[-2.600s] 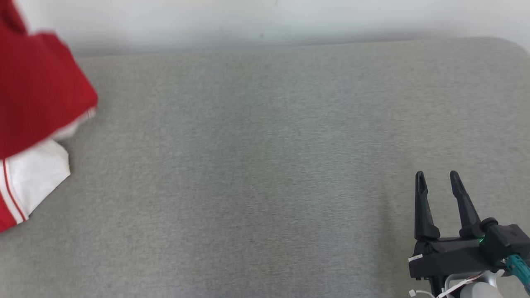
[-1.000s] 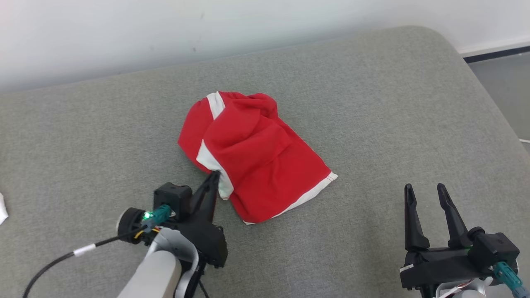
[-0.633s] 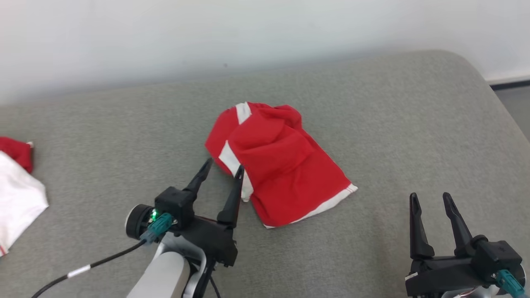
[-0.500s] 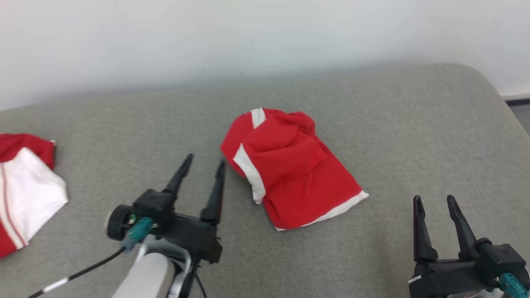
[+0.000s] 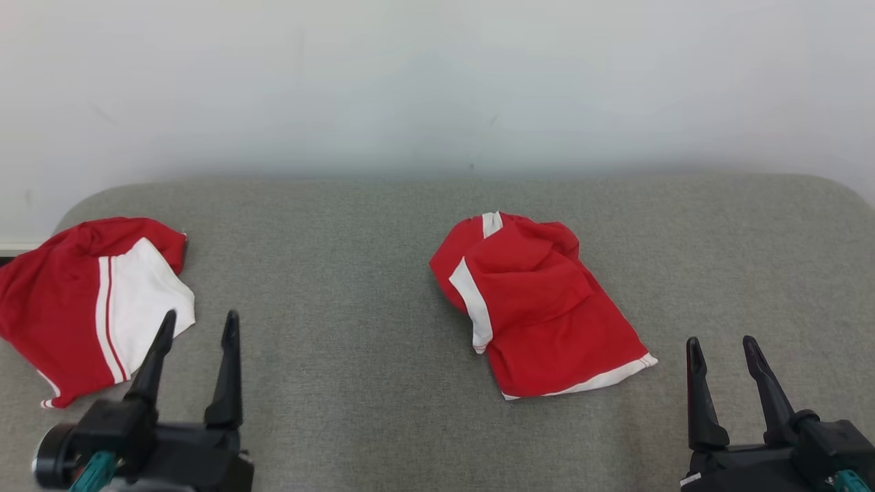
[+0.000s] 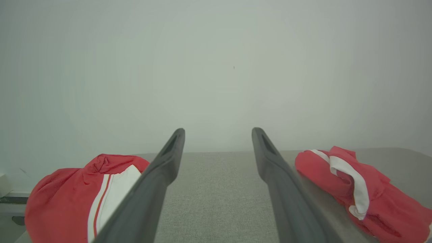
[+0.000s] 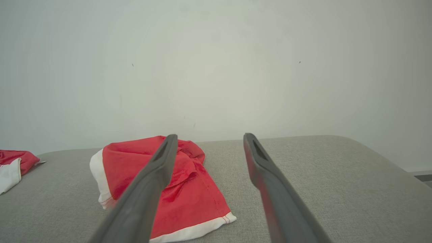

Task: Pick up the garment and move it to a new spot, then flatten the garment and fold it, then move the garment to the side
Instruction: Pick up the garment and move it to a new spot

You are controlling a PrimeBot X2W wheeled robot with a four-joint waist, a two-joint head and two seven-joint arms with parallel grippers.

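Garment, red with white trim, lies crumpled just right of the middle of the grey worktop, apparently set there clear of both arms so it can be flattened next; a second red and white piece sits at the left edge. Left gripper and right gripper hover high by the near edge, fingers parted, empty, pointing toward the far edge

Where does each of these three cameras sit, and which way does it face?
Head view: on the head, looking down at the grey cushion; left pincer and right pincer show.
Left wrist view: on the left wrist, facing the wall along its own fingers.
Right wrist view: likewise on the right wrist.
All share the middle red garment.
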